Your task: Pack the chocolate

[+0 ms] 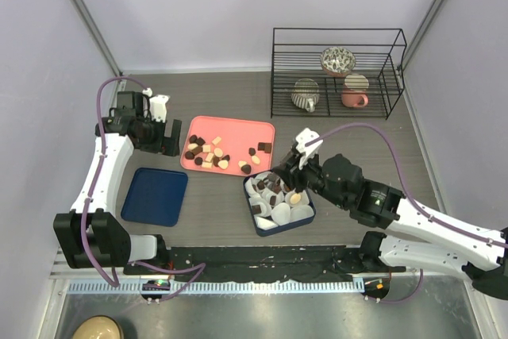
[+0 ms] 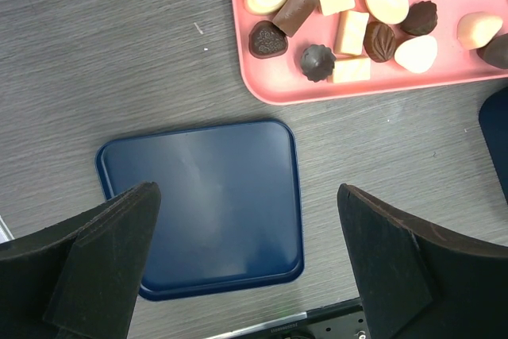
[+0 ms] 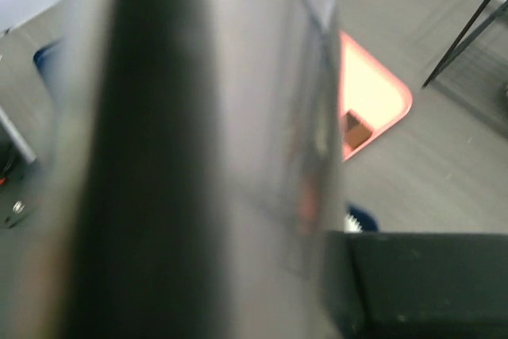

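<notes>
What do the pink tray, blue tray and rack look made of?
Pink tray: likely plastic, matte; even colour and a rounded, moulded-looking rim.
Blue tray: plastic or coated metal, can't tell which; semi-gloss, with a soft light streak across it.
Rack: thin black wire, probably coated metal.

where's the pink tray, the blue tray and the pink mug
pink tray [image 1: 238, 129]: top external view, bare middle of its floor
blue tray [image 2: 214, 204]: left wrist view, centre of its flat surface
pink mug [image 1: 354, 99]: top external view, its body
</notes>
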